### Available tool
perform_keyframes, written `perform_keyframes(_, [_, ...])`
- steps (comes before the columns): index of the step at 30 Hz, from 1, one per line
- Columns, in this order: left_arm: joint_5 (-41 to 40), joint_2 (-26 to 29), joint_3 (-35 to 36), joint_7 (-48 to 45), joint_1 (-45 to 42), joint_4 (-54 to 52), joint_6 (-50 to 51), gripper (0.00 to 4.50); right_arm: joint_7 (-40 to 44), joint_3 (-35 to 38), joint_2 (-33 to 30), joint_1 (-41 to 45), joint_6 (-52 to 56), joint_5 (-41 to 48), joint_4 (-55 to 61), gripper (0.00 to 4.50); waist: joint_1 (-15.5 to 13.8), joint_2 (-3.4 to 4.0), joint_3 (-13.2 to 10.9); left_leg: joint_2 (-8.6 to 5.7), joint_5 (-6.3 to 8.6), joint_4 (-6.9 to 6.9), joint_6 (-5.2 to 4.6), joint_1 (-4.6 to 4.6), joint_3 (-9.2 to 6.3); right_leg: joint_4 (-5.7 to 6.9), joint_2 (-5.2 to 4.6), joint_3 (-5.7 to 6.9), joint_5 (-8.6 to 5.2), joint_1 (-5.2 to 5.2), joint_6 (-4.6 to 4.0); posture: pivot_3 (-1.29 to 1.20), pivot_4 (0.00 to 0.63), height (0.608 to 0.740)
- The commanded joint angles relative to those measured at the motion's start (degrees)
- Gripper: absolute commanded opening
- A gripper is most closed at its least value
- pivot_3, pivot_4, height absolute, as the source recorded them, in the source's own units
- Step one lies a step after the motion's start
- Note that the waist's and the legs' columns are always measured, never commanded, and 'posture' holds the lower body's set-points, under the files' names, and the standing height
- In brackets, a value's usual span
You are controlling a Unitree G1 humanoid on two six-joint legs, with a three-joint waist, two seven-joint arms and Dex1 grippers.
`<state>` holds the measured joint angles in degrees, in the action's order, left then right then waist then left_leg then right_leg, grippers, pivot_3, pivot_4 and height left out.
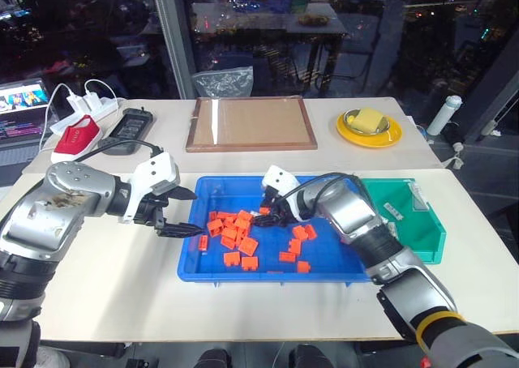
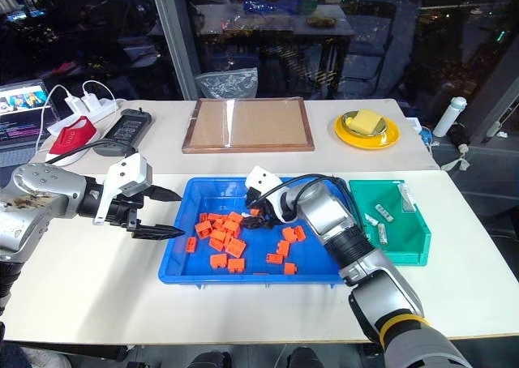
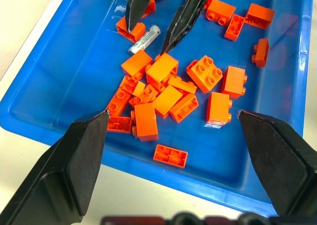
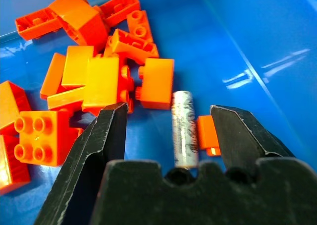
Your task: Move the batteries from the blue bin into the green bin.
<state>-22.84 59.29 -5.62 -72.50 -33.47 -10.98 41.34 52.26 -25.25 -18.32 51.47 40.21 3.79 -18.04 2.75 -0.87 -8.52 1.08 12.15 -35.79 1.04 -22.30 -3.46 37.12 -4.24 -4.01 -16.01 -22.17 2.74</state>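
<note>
Right gripper (image 4: 171,136) is down inside the blue bin (image 1: 195,267), at its far middle, fingers spread apart and straddling one battery (image 4: 184,128) that lies flat on the bin floor between them; nothing gripped, neither finger visibly touching it. An orange block (image 4: 207,134) sits right against that battery on one side, and another block (image 4: 156,83) is just beside its far end. Left wrist view shows the same battery (image 3: 144,39) next to the right gripper's black fingertips (image 3: 134,9), at the far edge of the orange block pile (image 1: 233,234). Left gripper (image 1: 185,214) hovers at the bin's left rim, jaws wide open, empty, pointing toward the pile. Blocks are scattered across the middle of the bin, with a looser group (image 1: 296,246) toward the right. Green bin (image 1: 430,230) sits just right of the blue bin, touching or nearly so; several batteries already lie in it (image 2: 379,216), near its middle. Far side of the counter (image 1: 97,303): wooden-framed board (image 1: 251,125) centre, yellow dish (image 1: 369,129) to the right, red shoe (image 1: 77,137) and black device (image 1: 130,129) to the left.
</note>
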Motion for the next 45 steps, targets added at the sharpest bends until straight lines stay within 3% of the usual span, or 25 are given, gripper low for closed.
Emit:
perform_keyframes(1, [0.07, 1.11, 1.18, -0.22, -0.07, -1.01, -0.67, 4.50, 0.64, 0.01, 0.71, 1.46, -2.08, -0.95, -0.84, 3.14, 0.01, 0.00, 0.00, 0.00, 0.00, 0.00, 0.00, 0.01, 0.00, 0.00, 0.00, 0.00, 0.00, 0.00, 0.00, 0.00, 0.150, 0.740])
perform_keyframes(8, [0.08, 1.07, 1.38, -0.01, 0.36, -1.33, -0.70, 4.50, 0.75, -1.47, 0.85, 0.65, -4.64, -3.86, -5.57, 3.14, 0.31, 0.00, 0.01, 0.02, 0.00, 0.02, 0.00, 0.08, 0.00, 0.02, 0.02, 0.00, 0.00, 0.04, 0.00, 0.00, 0.150, 0.740])
perform_keyframes(29, [0.15, 1.58, 1.62, 0.48, 1.00, -1.91, -0.66, 4.50, 8.20, -5.25, -3.19, -2.83, 0.70, -3.88, 5.26, 3.14, 0.94, 0.00, 0.01, 0.01, 0.00, 0.01, 0.00, 0.07, -0.04, 0.04, 0.02, 0.01, 0.00, 0.06, 0.00, 0.00, 0.150, 0.740])
perform_keyframes(37, [0.63, 1.86, 1.31, 0.62, 1.33, -1.83, -1.31, 4.50, 2.08, -2.85, -0.42, -1.25, -2.14, -6.22, -2.31, 3.14, 1.22, -0.01, 0.02, 0.03, 0.00, 0.03, 0.00, 0.13, -0.03, 0.05, 0.05, -0.01, 0.00, 0.06, 0.01, 0.00, 0.150, 0.740])
perform_keyframes(45, [0.87, 1.91, 1.53, 0.63, 1.50, -1.67, -1.55, 4.50, 3.42, -3.24, 0.31, -0.85, -1.86, -5.69, -2.01, 3.14, 1.18, -0.01, 0.02, 0.01, 0.00, 0.03, 0.00, 0.10, -0.04, 0.05, 0.03, 0.00, 0.00, 0.06, 0.00, 0.00, 0.150, 0.740])
